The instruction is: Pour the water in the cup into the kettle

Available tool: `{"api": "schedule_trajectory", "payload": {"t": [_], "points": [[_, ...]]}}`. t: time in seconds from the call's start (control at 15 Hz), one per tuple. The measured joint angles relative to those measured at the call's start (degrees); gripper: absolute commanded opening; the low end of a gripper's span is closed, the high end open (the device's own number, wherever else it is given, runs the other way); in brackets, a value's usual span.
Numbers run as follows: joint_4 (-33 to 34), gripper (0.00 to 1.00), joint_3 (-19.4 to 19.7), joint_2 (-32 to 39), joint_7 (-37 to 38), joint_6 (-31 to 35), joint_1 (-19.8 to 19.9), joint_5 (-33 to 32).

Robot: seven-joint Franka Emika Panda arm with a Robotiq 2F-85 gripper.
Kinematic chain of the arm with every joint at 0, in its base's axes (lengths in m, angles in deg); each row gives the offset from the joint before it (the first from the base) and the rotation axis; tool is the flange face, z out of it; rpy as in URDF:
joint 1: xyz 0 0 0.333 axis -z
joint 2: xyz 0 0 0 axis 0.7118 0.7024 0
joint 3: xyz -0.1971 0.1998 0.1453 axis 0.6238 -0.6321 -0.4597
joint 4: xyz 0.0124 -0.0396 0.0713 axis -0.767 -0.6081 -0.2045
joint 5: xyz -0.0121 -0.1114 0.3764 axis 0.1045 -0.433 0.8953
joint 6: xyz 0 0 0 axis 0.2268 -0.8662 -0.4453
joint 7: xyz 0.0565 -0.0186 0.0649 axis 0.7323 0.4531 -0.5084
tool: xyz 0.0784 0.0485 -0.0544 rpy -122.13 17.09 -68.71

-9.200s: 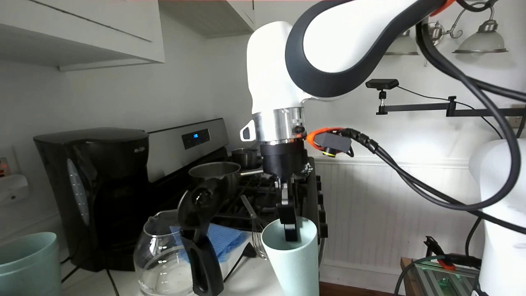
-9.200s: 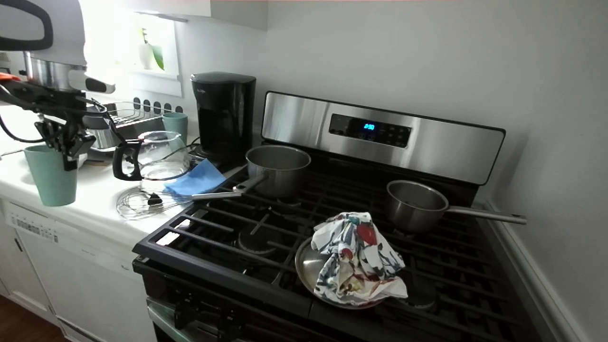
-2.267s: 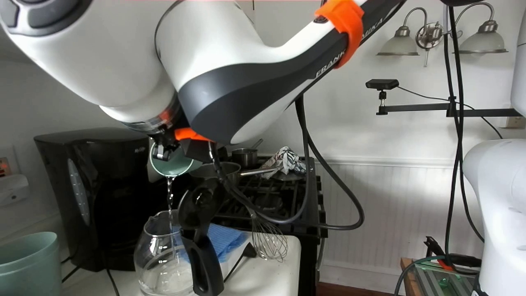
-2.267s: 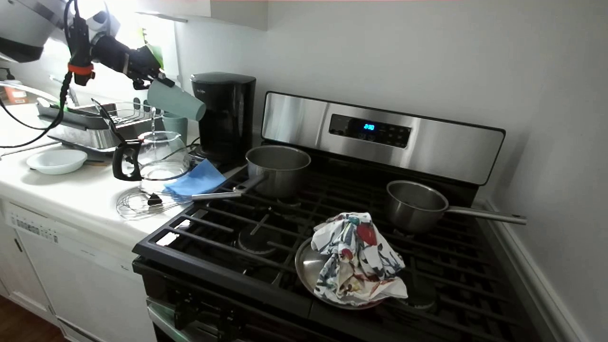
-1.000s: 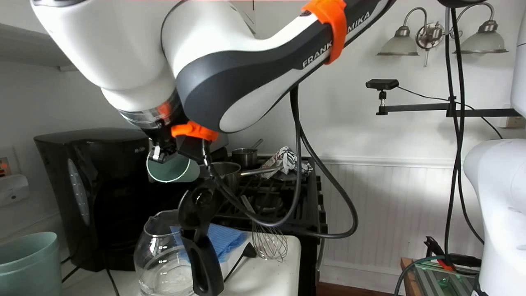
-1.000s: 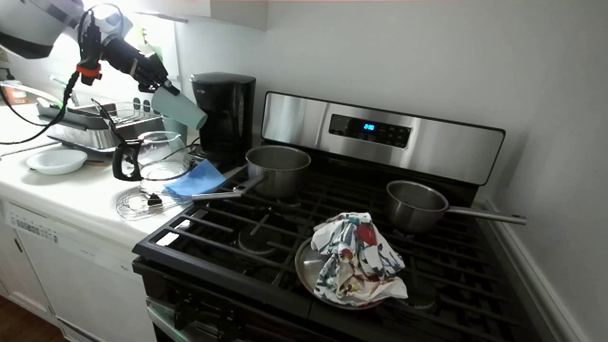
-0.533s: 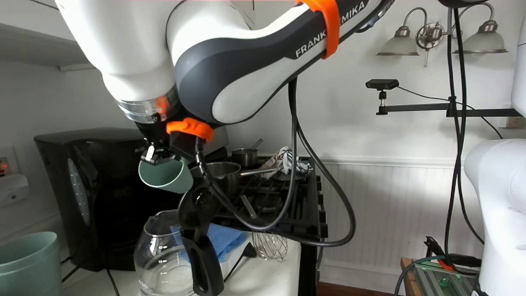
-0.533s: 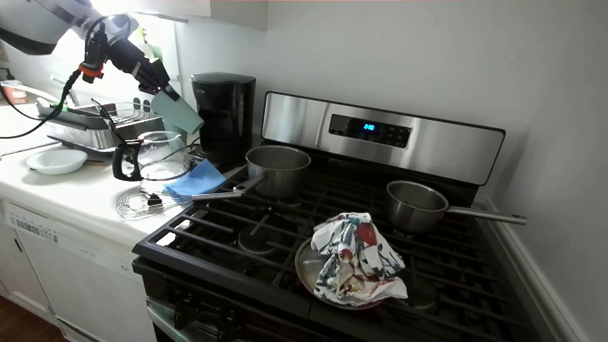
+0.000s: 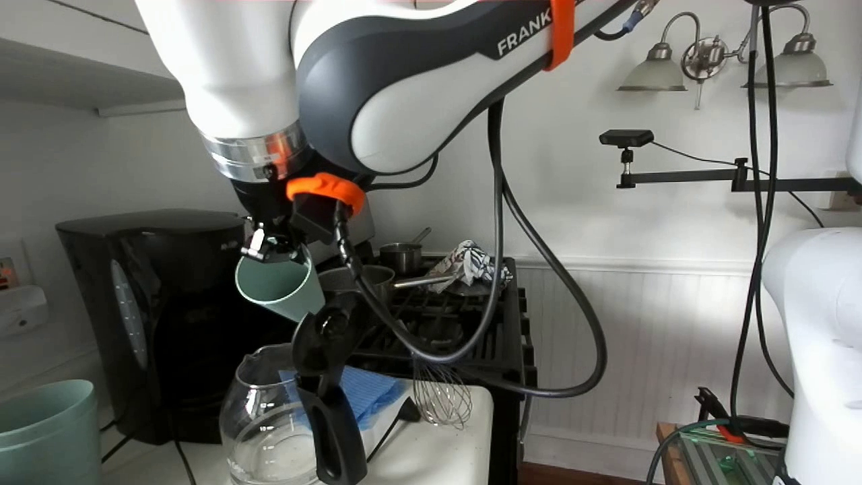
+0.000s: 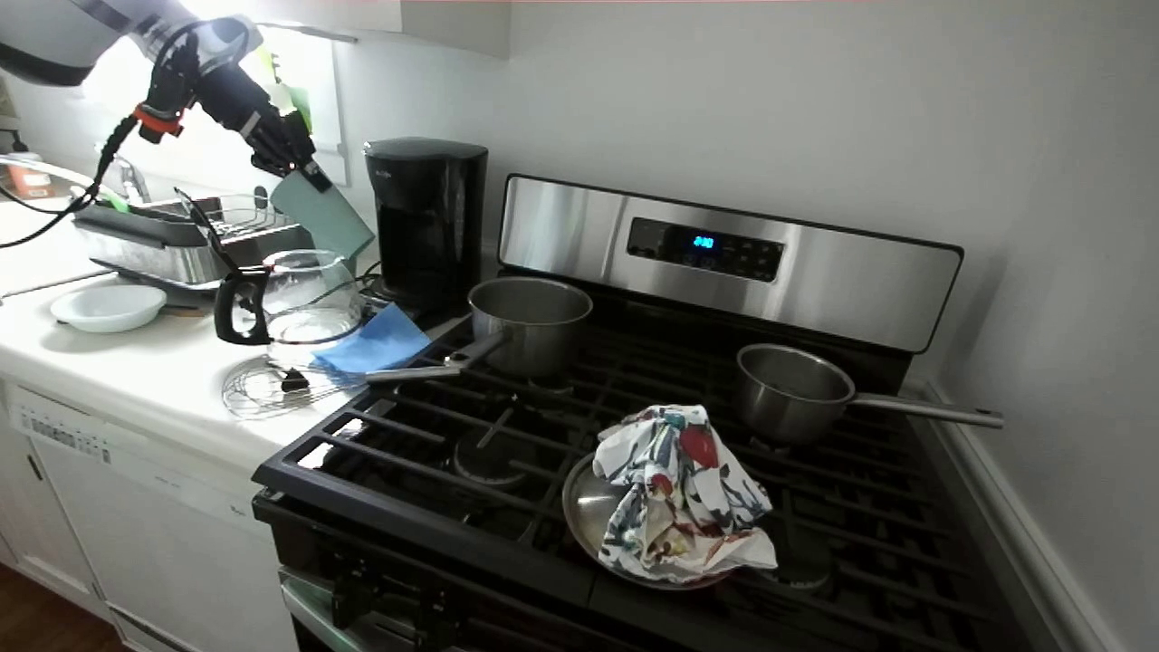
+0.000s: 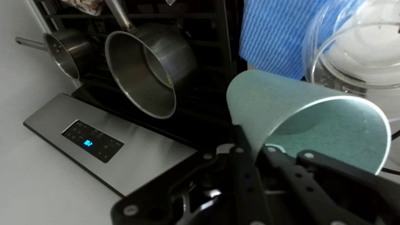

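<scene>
The pale teal cup [image 9: 276, 283] is held tilted in the air above the glass carafe [image 9: 236, 421], its mouth toward the upper left and its base lower. No stream shows. My gripper [image 9: 275, 252] is shut on its rim; in the wrist view one finger of the gripper [image 11: 253, 142] is inside the cup [image 11: 265, 93] and one outside. The cup also shows from the side [image 10: 321, 217]. The carafe, with a black handle, stands on the counter; it also shows here [image 10: 303, 290] and in the wrist view [image 11: 314, 65]. No separate black kettle is in view.
A black coffee maker [image 10: 426, 217] stands behind the carafe. A larger teal container [image 9: 50, 431] is at the near left. A blue cloth [image 10: 376, 344], a whisk [image 10: 290, 389] and a white bowl [image 10: 109, 308] lie on the counter. A pot [image 10: 530, 317] sits on the stove.
Earlier the cup was upright near the counter's front, then tipped with water streaming into the carafe. The stream has stopped, and the cup has turned back partway, its mouth now facing higher.
</scene>
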Motion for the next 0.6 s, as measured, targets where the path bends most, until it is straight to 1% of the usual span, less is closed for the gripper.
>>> {"api": "schedule_trajectory", "payload": {"t": [0.33, 0.6], "points": [[-4.5, 0.01, 1.2, -4.4, -3.0, 0.3, 0.9, 2.4], [-9.7, 0.01, 2.2, -7.8, -3.7, 3.5, 2.2, 4.6]]}}
